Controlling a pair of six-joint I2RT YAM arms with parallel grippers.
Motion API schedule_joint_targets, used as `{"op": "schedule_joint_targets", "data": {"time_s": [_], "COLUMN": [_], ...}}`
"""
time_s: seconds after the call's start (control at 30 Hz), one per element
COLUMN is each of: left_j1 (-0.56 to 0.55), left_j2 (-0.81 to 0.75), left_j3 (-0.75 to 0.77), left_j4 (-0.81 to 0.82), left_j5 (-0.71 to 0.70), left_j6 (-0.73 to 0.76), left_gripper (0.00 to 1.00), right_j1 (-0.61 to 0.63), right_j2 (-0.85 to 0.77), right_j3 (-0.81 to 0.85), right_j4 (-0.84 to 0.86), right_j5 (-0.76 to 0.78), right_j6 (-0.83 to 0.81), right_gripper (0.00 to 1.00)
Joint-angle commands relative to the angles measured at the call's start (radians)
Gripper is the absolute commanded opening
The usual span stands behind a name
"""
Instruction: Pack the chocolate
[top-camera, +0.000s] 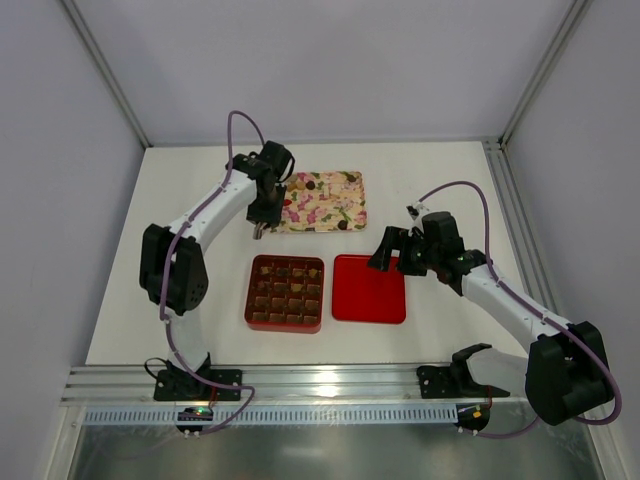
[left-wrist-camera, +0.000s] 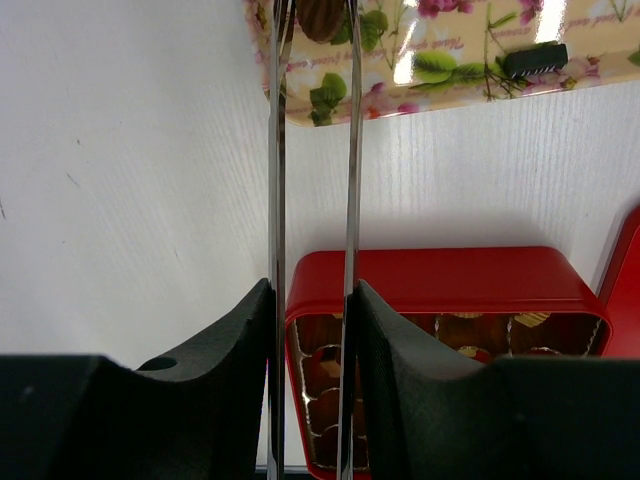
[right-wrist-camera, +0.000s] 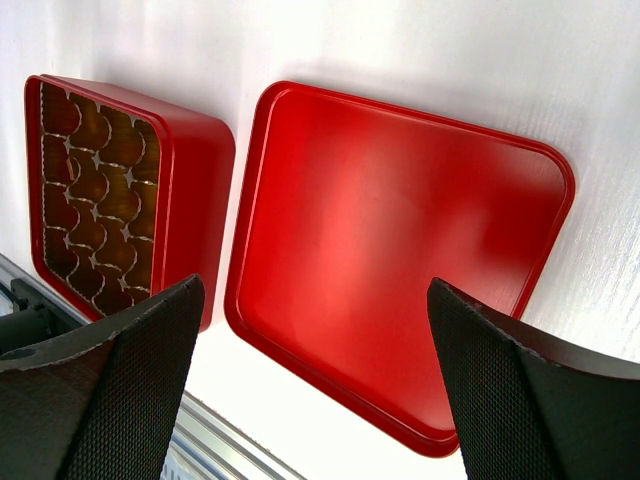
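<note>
1 round brown chocolate (left-wrist-camera: 320, 18) — between the left gripper's (top-camera: 260, 231) slim steel jaws.

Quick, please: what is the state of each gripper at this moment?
Left gripper: part open, well above the table by the floral tray; grip cannot be told.
Right gripper: open, holding nothing.

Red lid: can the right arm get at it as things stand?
Probably yes. The right gripper hangs open directly above the red lid, which lies bare beside the red box. The left gripper is away at the floral tray. The lid's low rim may be awkward to pinch.
</note>
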Motion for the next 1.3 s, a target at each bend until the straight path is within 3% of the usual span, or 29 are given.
{"op": "schedule_joint_targets", "data": {"time_s": [0.0, 0.5, 1.03, 1.27], "left_j1": [0.003, 0.005, 0.003, 0.005], "left_j2": [-0.03, -0.051, -0.066, -0.059], "left_j3": [-0.001, -0.003, -0.036, -0.027], "left_j4": [0.019, -0.009, -0.02, -0.024], "left_j5": [0.008, 0.025, 0.04, 0.034], "left_j6": [0.009, 0.014, -0.008, 0.0], "left_gripper": [0.36, 0.43, 0.4, 0.31], "right_j1": [0.005, 0.005, 0.005, 0.005], "right_j2": [-0.006, -0.011, -0.026, -0.026], "right_j3": [0.032, 0.034, 0.023, 0.026], "right_j4": [0.028, 0.028, 0.031, 0.032], "right_j5": [0.0, 0.002, -0.002, -0.003], "right_j6": [-0.016, -0.009, -0.005, -0.002], "right_gripper": [0.92, 0.92, 0.92, 0.92]}}
